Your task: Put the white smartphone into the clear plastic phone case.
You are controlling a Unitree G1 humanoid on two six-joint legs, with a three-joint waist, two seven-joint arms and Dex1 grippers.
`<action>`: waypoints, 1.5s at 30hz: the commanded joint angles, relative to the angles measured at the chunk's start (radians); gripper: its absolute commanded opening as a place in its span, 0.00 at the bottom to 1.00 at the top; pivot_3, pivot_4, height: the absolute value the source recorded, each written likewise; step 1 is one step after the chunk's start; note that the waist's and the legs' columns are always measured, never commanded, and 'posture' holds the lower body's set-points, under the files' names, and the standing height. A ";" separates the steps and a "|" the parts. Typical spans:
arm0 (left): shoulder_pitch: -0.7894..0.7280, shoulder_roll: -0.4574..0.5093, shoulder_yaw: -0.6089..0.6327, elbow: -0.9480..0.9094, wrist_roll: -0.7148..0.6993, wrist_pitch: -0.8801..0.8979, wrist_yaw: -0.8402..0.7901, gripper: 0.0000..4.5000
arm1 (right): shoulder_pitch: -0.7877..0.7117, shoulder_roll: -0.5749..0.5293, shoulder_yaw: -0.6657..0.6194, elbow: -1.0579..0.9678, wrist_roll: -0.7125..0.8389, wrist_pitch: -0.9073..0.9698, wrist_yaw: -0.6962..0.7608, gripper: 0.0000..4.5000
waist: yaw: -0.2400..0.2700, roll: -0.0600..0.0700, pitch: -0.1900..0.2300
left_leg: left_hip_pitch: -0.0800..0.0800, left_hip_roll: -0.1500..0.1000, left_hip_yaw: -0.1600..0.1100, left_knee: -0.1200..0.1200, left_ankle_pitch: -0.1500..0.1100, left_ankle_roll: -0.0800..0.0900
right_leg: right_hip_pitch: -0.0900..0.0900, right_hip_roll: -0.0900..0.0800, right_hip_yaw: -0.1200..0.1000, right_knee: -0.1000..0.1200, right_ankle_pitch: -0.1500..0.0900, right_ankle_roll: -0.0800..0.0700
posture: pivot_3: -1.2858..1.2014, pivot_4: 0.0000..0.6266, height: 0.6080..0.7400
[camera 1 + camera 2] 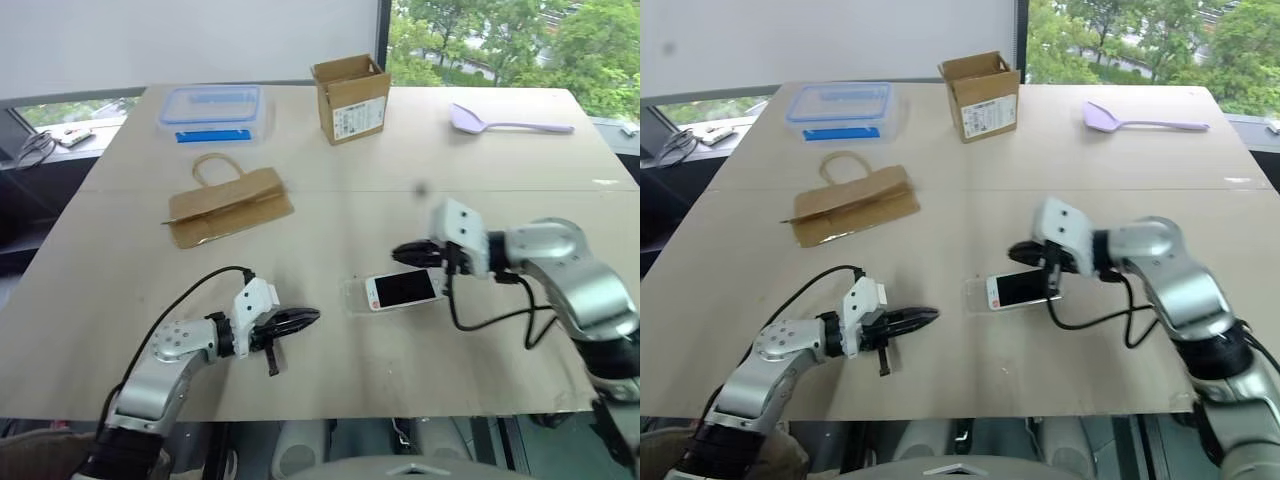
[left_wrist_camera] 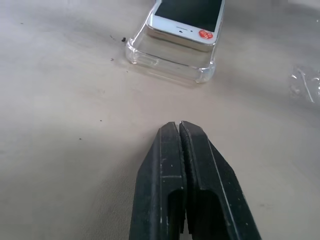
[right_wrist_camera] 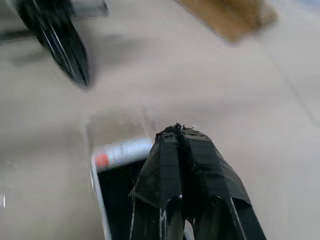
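I see the white smartphone with its black screen [image 1: 403, 289] lying face up in the middle of the pale wooden tabletop [image 1: 330, 210], resting on the clear plastic phone case [image 2: 167, 64]; my left wrist view shows the phone's end with the red dot riding above the case's rim, with a stretch of empty case beyond it, so I judge it not yet seated. My right gripper [image 1: 410, 254] hangs just above the phone's far edge with its fingers pressed together, holding nothing. My left gripper [image 1: 298, 320] is near the phone's red-dot end, low over the tabletop, fingers likewise shut and empty. To finish well, I would use one shut fingertip to steady the case's empty end and the other to press the raised phone down flat and slide it toward that end, gently, since the light case could skid. Well beyond the phone lie a folded brown paper bag with handles [image 1: 230, 207], a clear food box with a blue-rimmed lid [image 1: 212, 111], an open cardboard box [image 1: 351, 98] and a lilac plastic spatula [image 1: 508, 122].
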 commanded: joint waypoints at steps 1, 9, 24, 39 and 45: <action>-0.027 -0.032 -0.052 0.089 0.056 -0.017 0.016 0.02 | 0.070 -0.064 -0.078 -0.069 -0.015 0.015 -0.052 0.00 | 0.002 0.005 -0.002 | 0.000 -0.001 0.001 -0.001 0.000 0.000 | 0.000 -0.002 0.000 -0.001 0.000 0.000 | 0.52 0.24 1.00; -0.131 -0.087 -0.113 0.118 0.105 0.005 0.029 0.02 | 0.177 -0.146 -0.091 -0.079 -0.068 0.000 -0.134 0.00 | 0.024 0.014 -0.008 | 0.001 -0.002 0.002 -0.001 0.000 -0.001 | 0.003 -0.007 -0.006 -0.002 -0.003 0.005 | 0.52 0.24 1.00; -0.204 -0.070 -0.134 -0.195 0.053 0.351 0.104 0.02 | 0.189 -0.148 -0.053 -0.053 -0.082 -0.002 -0.159 0.00 | -0.003 0.009 -0.005 | -0.015 -0.002 0.002 -0.002 0.003 0.005 | -0.003 -0.002 -0.010 -0.008 0.001 0.010 | 0.52 0.24 1.00; -0.183 0.024 -0.144 -0.263 0.064 0.384 0.099 0.02 | 0.209 -0.197 -0.055 -0.058 -0.082 0.018 -0.146 0.00 | -0.008 0.008 -0.004 | -0.013 -0.001 0.002 -0.003 0.003 0.005 | -0.002 0.000 -0.011 -0.008 -0.003 0.007 | 0.52 0.24 1.00; -0.191 0.036 -0.154 -0.234 0.076 0.366 0.096 0.02 | 0.209 -0.222 0.005 -0.052 -0.122 -0.007 -0.134 0.00 | -0.008 0.008 -0.004 | -0.013 -0.001 0.003 -0.004 0.003 0.005 | -0.002 0.000 -0.011 -0.008 -0.001 0.004 | 0.52 0.24 1.00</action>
